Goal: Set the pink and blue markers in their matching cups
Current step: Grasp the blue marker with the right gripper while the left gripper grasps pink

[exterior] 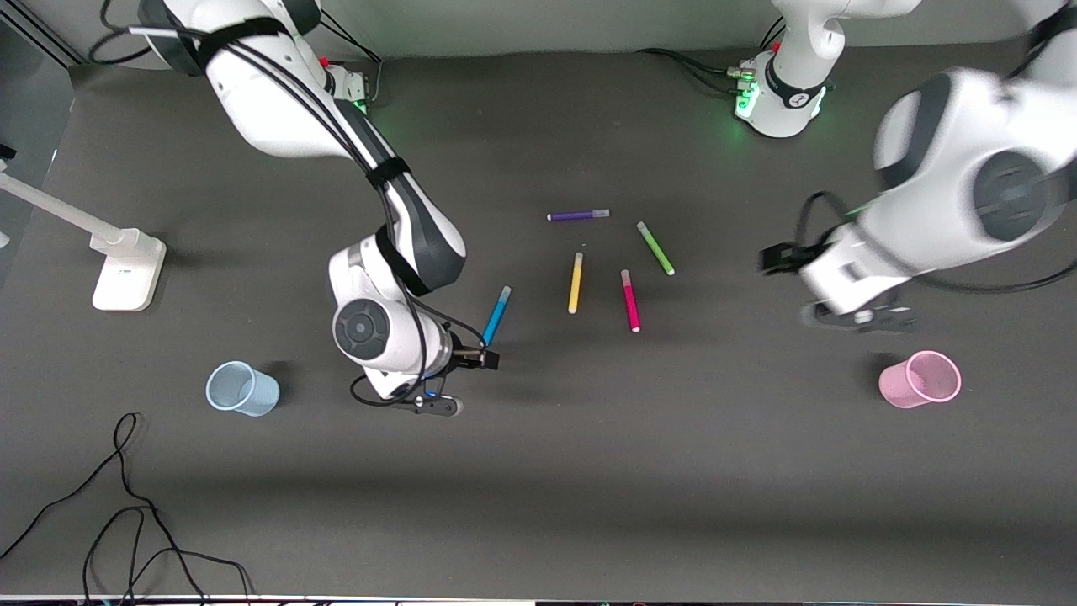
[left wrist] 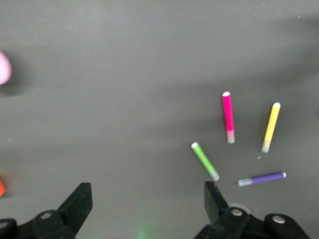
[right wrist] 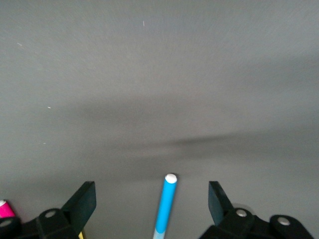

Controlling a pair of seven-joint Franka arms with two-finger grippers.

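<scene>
Front view: the bright blue felt-tip marker (exterior: 497,315) is lying on the dark counter (exterior: 538,471), framed by the right claw (right wrist: 152,201), whose fingers are being held wide apart above it. The left claw (left wrist: 144,201), likewise spread and holding nothing, is hovering near the translucent pink cup (exterior: 920,380), well apart from the magenta-pink marker (exterior: 630,300). The pale blue cup (exterior: 242,389) is standing toward the right arm's end.

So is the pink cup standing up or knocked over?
Standing up. The pink cup stands upright on the table, its open mouth facing up, nothing visible inside.
</scene>
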